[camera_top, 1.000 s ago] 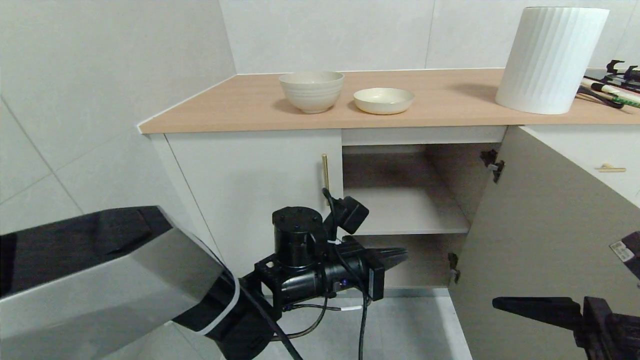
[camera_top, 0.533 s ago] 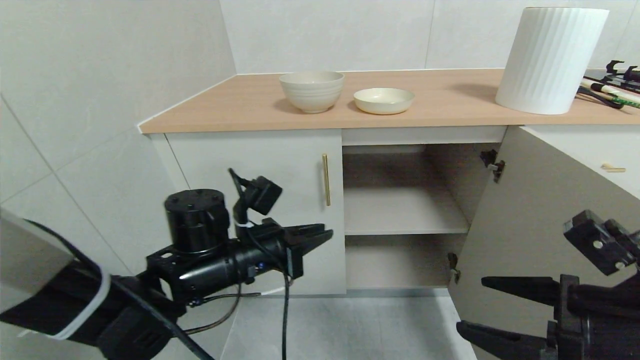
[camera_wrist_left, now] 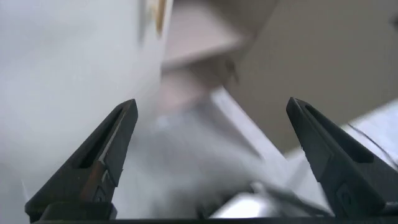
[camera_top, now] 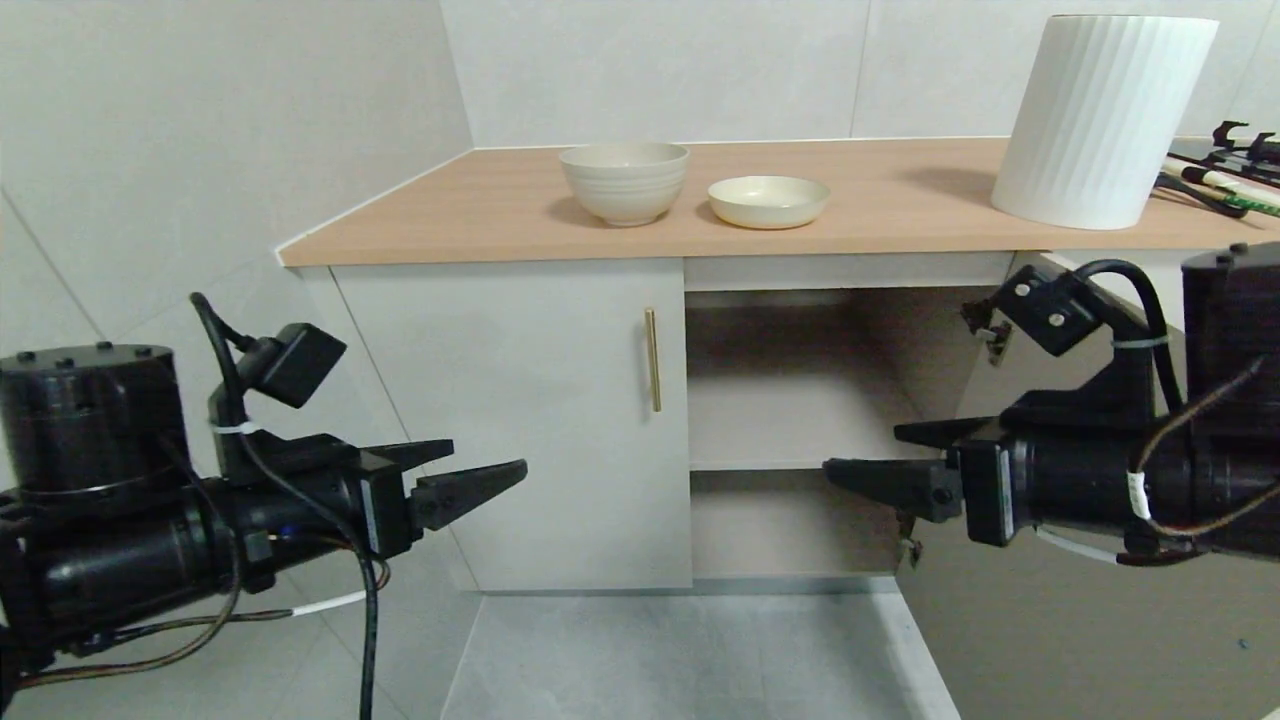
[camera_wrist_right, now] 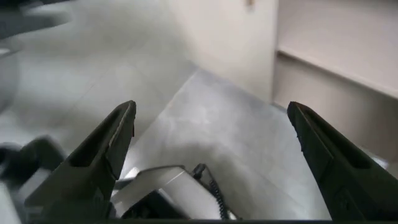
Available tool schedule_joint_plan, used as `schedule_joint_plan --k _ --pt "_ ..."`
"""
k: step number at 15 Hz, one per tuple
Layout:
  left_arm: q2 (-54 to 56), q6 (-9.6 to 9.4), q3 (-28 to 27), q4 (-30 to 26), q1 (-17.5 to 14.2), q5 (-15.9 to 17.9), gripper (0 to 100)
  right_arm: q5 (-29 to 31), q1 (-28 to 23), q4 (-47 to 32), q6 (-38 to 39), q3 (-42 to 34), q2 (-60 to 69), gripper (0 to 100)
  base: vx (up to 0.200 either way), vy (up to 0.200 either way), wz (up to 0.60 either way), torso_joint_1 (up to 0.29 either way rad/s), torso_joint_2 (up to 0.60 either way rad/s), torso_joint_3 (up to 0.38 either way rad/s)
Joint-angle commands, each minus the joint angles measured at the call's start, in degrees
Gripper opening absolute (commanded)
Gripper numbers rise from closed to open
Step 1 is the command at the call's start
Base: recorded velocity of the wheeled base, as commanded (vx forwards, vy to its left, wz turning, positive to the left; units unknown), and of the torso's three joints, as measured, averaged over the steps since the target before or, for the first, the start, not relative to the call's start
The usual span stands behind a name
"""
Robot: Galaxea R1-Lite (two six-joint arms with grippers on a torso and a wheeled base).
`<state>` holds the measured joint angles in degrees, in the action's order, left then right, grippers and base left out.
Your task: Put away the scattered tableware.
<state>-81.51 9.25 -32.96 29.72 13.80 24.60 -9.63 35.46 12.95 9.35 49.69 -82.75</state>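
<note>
A: Where is the tableware seen?

B: A cream ribbed ceramic bowl (camera_top: 623, 182) is set on the light wooden countertop (camera_top: 480, 215). A cream shallow ceramic dish (camera_top: 768, 201) is placed just beside it on the right, and a small gap is left between them.

A: And underneath?

B: A white cupboard (camera_top: 850, 271) is fitted below. Its left door (camera_top: 500, 400), marked by a slim brass handle (camera_top: 651, 360), is shut. Its right door (camera_top: 1060, 620) is swung wide, so a pale inner shelf (camera_top: 800, 425) is exposed.

A: How are the tools held?

B: The left gripper (camera_top: 487, 457) (camera_wrist_left: 211, 102) is held low before the shut door, and the right gripper (camera_top: 860, 450) (camera_wrist_right: 211, 107) before the opened compartment. The jaws of both are spread wide and nothing is grasped. A tall white ribbed cylinder (camera_top: 1100, 120) is stood farther right on the countertop, well apart from the dish.
</note>
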Motion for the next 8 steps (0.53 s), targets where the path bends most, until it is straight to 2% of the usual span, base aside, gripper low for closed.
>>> schedule_joint_plan --k 1,2,3,8 --pt "8.1 0.59 -4.8 -6.7 -0.6 0.0 100 2.1 -1.7 -1.4 0.5 5.3 -4.5 100 0.000 0.000 0.00 0.000 0.00 0.000" --pt "7.7 0.68 -5.1 -6.8 -0.8 -0.1 100 8.0 -1.2 -1.9 1.8 5.9 -4.7 100 0.000 0.000 0.00 0.000 0.00 0.000" --pt "7.2 0.68 -5.3 -6.6 -1.1 0.0 100 11.4 -0.8 -2.5 2.0 6.4 -4.7 100 0.000 0.000 0.00 0.000 0.00 0.000" --pt "6.1 0.59 -6.0 -4.7 -3.0 0.0 100 12.2 -0.8 -2.6 2.2 6.4 -6.4 100 0.000 0.000 0.00 0.000 0.00 0.000"
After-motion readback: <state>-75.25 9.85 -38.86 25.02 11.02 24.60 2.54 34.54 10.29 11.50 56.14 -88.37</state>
